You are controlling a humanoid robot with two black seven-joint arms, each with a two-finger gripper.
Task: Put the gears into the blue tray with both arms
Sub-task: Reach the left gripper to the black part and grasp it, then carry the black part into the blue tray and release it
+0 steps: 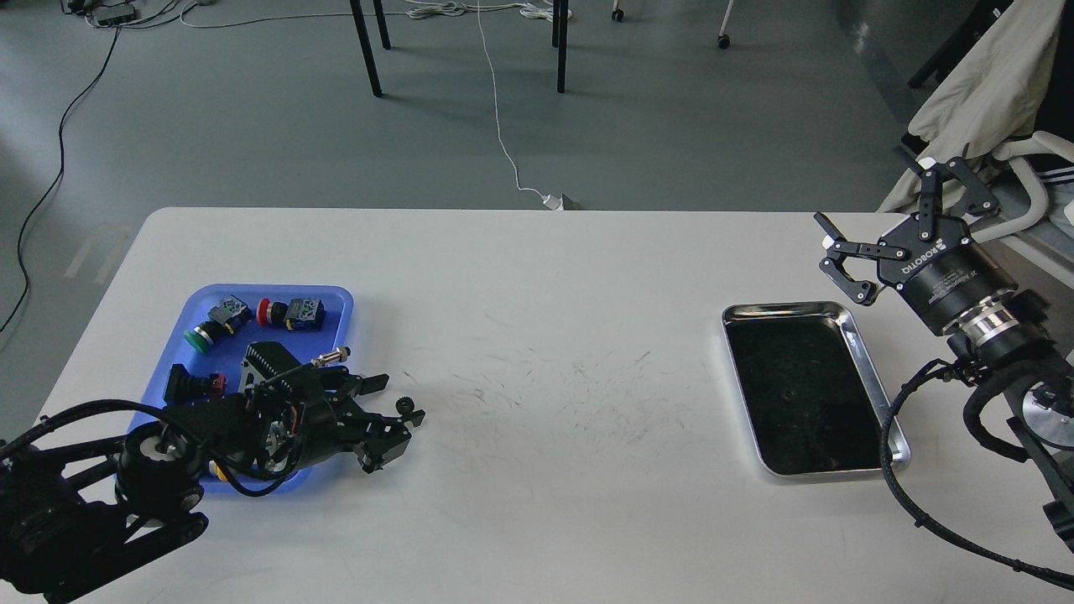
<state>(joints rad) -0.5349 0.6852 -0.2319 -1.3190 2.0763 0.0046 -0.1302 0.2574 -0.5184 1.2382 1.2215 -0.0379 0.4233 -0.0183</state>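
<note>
One gear (407, 406), a tiny black toothed ring, lies on the white table just right of the blue tray (340, 295). My left gripper (396, 404) hangs low over the table at the tray's right edge. It is open, and the gear sits right at its fingertips. I cannot tell whether they touch. My right gripper (874, 205) is open and empty, held in the air above the table's far right, beyond the steel tray. The left arm hides part of the blue tray's front.
The blue tray holds several push-button switches, among them a green-capped one (204, 333) and a red-capped one (277, 312). A shiny steel tray (789, 307) with a dark bottom lies at the right. Cables hang from the right arm (902, 470).
</note>
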